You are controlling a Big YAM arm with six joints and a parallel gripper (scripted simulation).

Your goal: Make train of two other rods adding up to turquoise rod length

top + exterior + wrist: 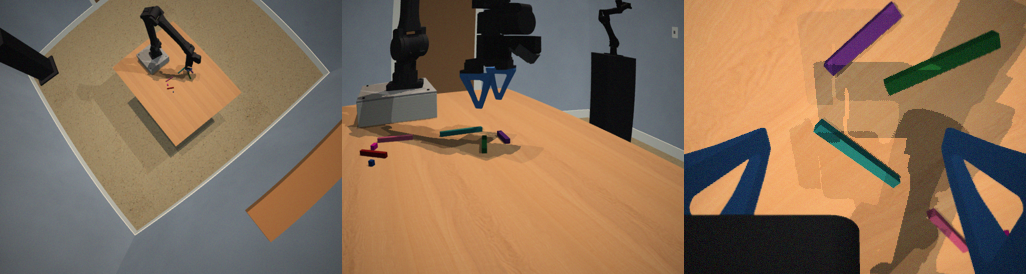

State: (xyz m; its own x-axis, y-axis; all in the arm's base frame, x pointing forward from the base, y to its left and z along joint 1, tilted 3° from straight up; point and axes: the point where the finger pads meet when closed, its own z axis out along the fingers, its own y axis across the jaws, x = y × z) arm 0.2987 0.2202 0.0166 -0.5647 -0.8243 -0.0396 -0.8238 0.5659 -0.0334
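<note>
In the wrist view, the turquoise rod (181, 70) (461, 131) (856, 155) lies below the spread end effector (188, 69) (489, 103) (855, 137), with room outside both its long sides. From that rod, the purple rod (503, 137) (864, 39) obstructs toward 12 o'clock, the green rod (189, 75) (484, 144) (942, 63) between 1 and 2, and the pink rod (169, 79) (395, 138) (948, 231) toward 4. A passage separates purple from green.

In the exterior view, the base (164, 63) (413, 105) blocks toward 10 o'clock from turquoise. Magenta (167, 84) (373, 146), red (170, 88) (373, 153) and blue (173, 91) (371, 162) crowd the counter (199, 99) (527, 214) toward 8; a broad approach runs toward 5.
</note>
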